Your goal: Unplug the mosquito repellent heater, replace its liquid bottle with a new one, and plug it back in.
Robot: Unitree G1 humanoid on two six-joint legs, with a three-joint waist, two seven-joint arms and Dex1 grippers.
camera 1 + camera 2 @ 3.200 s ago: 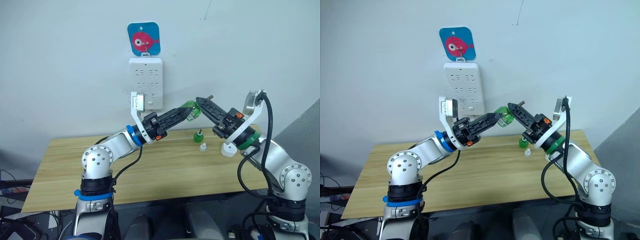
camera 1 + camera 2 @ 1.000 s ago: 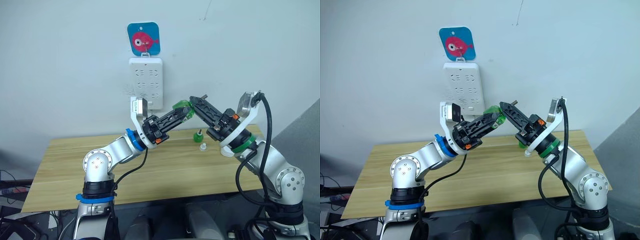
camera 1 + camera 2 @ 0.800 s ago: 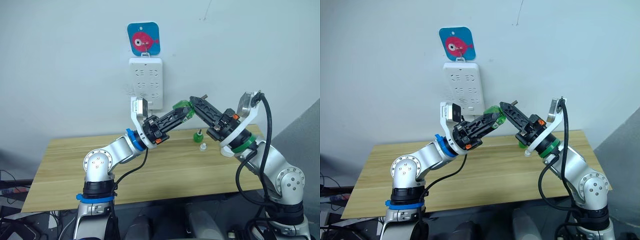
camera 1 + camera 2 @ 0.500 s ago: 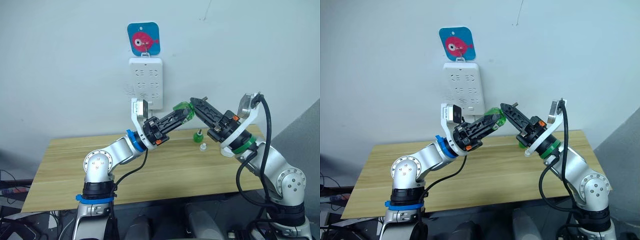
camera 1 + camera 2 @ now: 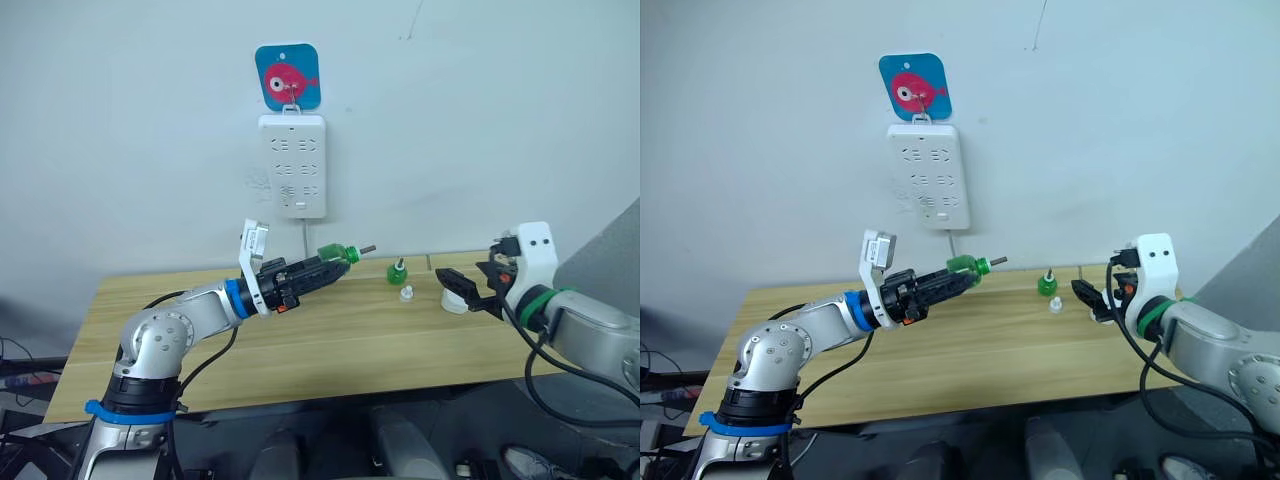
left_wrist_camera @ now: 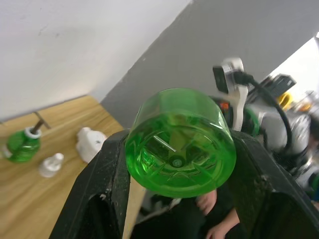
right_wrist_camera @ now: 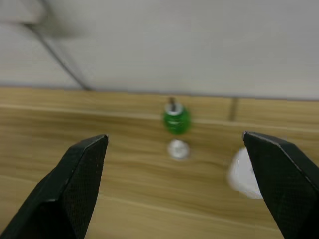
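Your left tool grips a green bottle, wick toward your right. Heater: on tabletop, just beside your right tool, spread empty, nearer.

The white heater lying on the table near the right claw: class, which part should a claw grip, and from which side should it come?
Grip the mosquito repellent heater across its rounded white body, coming from above. It lies low on the table, so its flanks are the reachable faces. The right claw, open beside it, is nearest. Its prongs cannot be made out.
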